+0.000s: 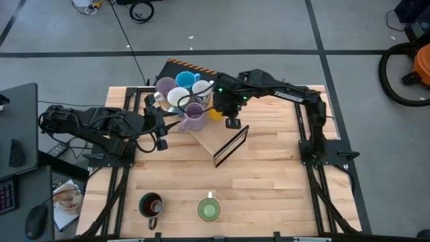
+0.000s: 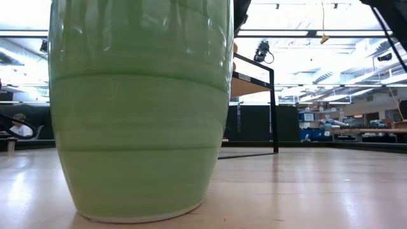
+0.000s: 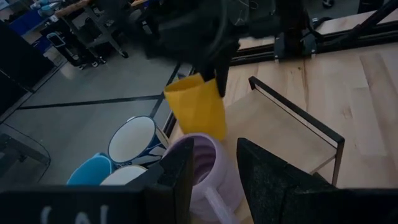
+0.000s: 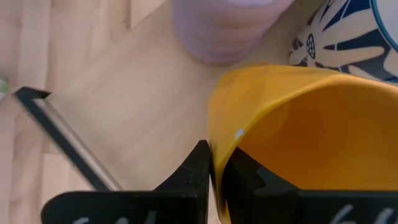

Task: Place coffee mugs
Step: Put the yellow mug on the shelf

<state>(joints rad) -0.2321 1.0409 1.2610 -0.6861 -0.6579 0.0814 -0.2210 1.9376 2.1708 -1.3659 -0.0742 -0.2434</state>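
Over the wooden rack [image 1: 225,138] at the back of the worktop [image 1: 269,181], my right fingers [image 4: 214,165] pinch the rim of the orange mug [image 4: 305,137], lifted beside the cluster of mugs. My left fingers [image 3: 214,168] hover part open over a lilac mug [image 3: 202,171] standing there. The green mug [image 1: 209,210] and the dark brown mug [image 1: 152,204] sit near the worktop's front edge.

Dark arms, apparently black-cabled

Eight mugs show: two lilac [image 1: 194,117], two white, blue, orange, brown, green.
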